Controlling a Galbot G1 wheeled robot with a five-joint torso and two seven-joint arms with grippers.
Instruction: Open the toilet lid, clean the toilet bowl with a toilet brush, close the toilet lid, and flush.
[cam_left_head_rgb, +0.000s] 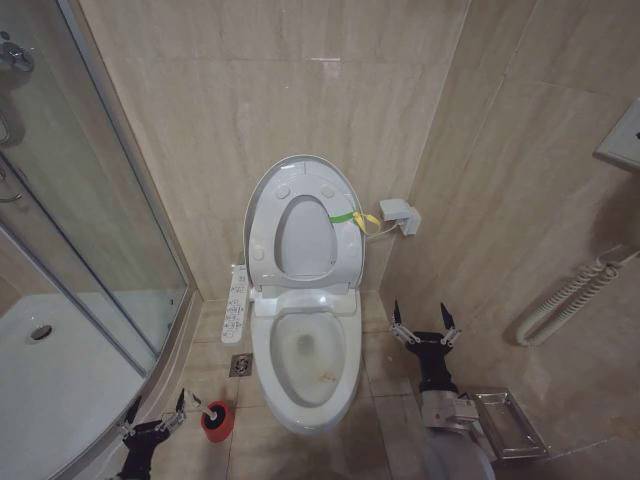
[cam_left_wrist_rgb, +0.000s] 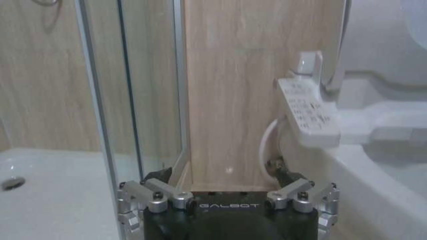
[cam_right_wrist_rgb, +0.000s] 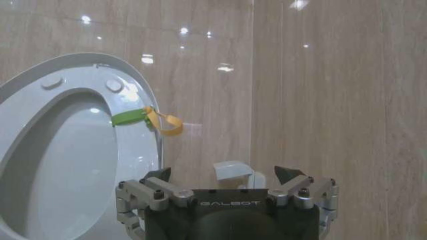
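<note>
The toilet lid (cam_left_head_rgb: 300, 225) already stands upright against the back wall with its yellow-green strap (cam_left_head_rgb: 352, 217) at the right edge, and the toilet bowl (cam_left_head_rgb: 305, 355) lies open with brownish stains inside, so the step in hand looks to be fetching the toilet brush (cam_left_head_rgb: 217, 418), which stands in its red holder on the floor just left of the bowl's front. The left claw (cam_left_head_rgb: 154, 414) hangs low beside it, fingers apart and empty, and should slide in roughly level until the thin handle is between its fingers, close squarely and lift vertically so the holder does not tip. The right claw (cam_left_head_rgb: 423, 324), also spread and empty, waits right of the bowl.
</note>
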